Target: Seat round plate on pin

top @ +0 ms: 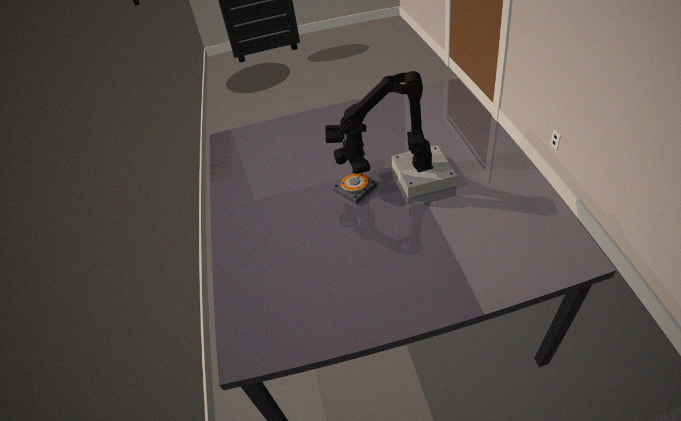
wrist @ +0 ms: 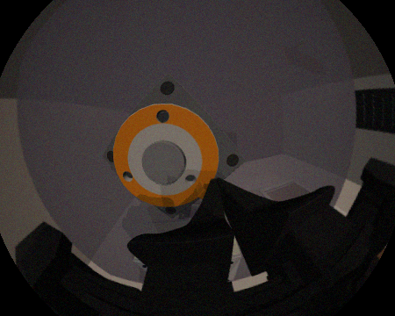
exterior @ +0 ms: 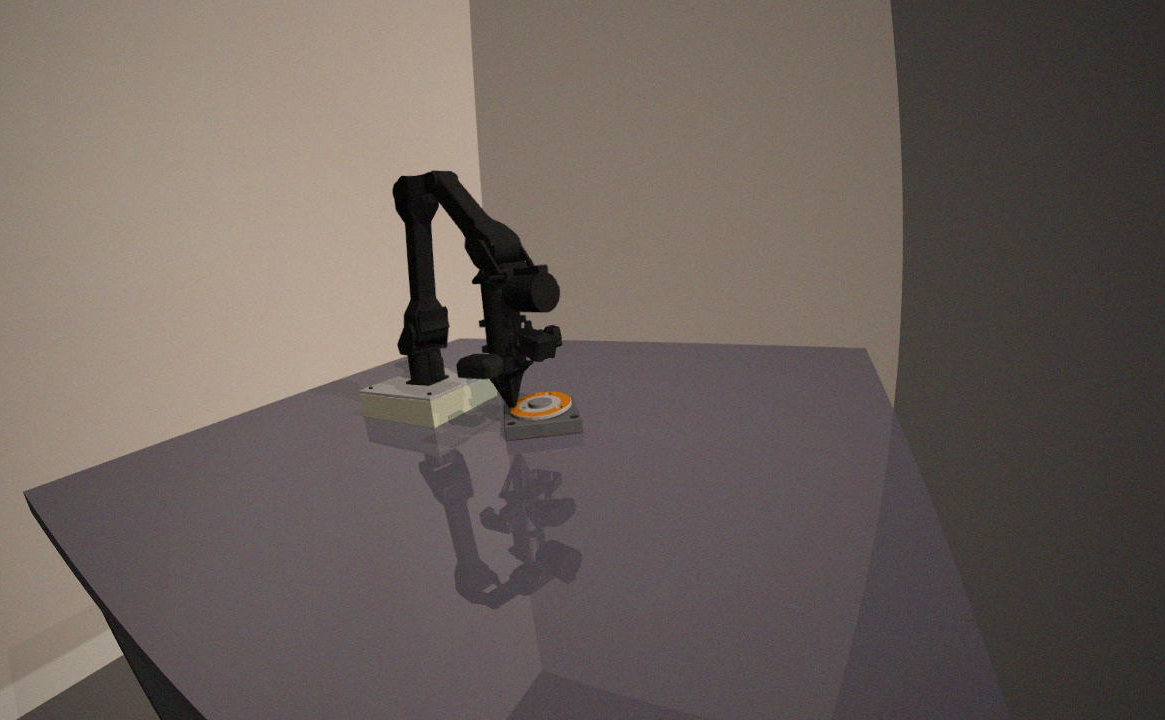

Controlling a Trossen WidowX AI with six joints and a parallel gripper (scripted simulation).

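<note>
The round orange plate with a pale inner ring (wrist: 165,154) sits on the grey central post (wrist: 164,161) of the dark square base (top: 353,191), directly ahead of and below the black hand (wrist: 217,190). The base rests on the glossy purple-grey counter (top: 332,272), beside the arm's pale mounting block (top: 424,175). Three small holes show in the orange band; neither the tab nor the pin can be made out, so seating cannot be confirmed. The hand is clenched shut, grasping nothing, its closed tips forming one blunt point at the plate's near rim. Judgement: this posture suits nudging the plate round its post until the hole meets the pin, not lifting it. The arm arches high from its block, the forearm dropping steeply and the hand pointing almost straight down at the plate's edge; contact cannot be confirmed
</note>
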